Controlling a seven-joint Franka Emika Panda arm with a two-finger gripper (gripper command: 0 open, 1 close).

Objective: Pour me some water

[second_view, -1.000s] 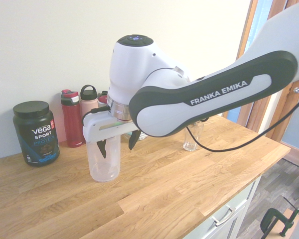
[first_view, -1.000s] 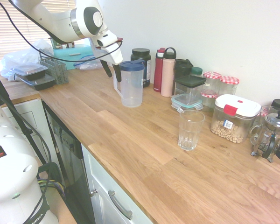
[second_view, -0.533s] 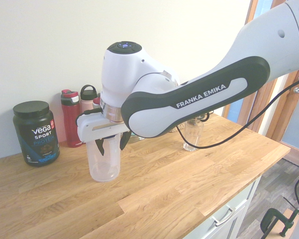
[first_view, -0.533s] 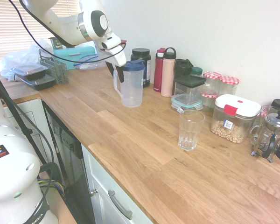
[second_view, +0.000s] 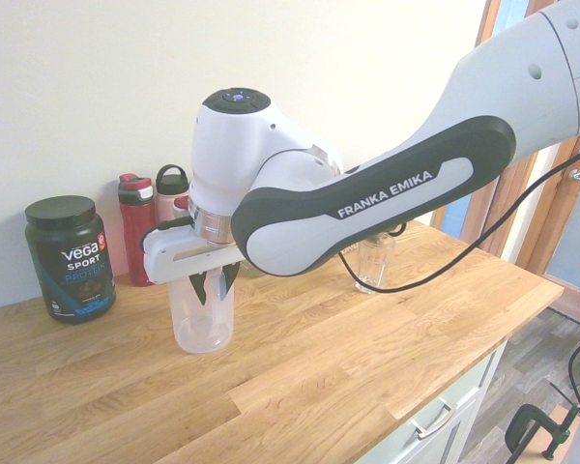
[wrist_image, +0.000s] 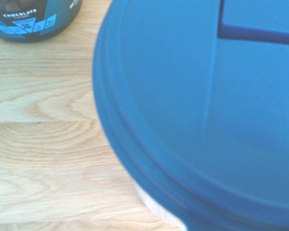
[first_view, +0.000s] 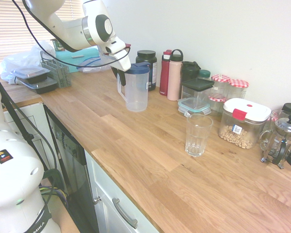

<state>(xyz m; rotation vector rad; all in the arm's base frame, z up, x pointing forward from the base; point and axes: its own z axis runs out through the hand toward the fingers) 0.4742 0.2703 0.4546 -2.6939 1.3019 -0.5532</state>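
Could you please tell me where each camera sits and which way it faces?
First exterior view: above the counter, looking along it toward the window blinds; the base, upper arm parts and gripper show.
Second exterior view: at the opposite side, looking down across the counter toward the wall and wooden doors; arm and gripper show.
Wrist view: on the wrist, looking down at the blue pitcher lid; no arm parts show.
Both exterior views share the pitcher and drinking glass; all three share the protein tub.

The pitcher lid (first_view: 137,68) is blue; the tabletop (first_view: 136,160) is brown wood-grain. The two near jar lids (first_view: 237,83) are red-and-white checked; the tall bottle (first_view: 175,77) is pink.
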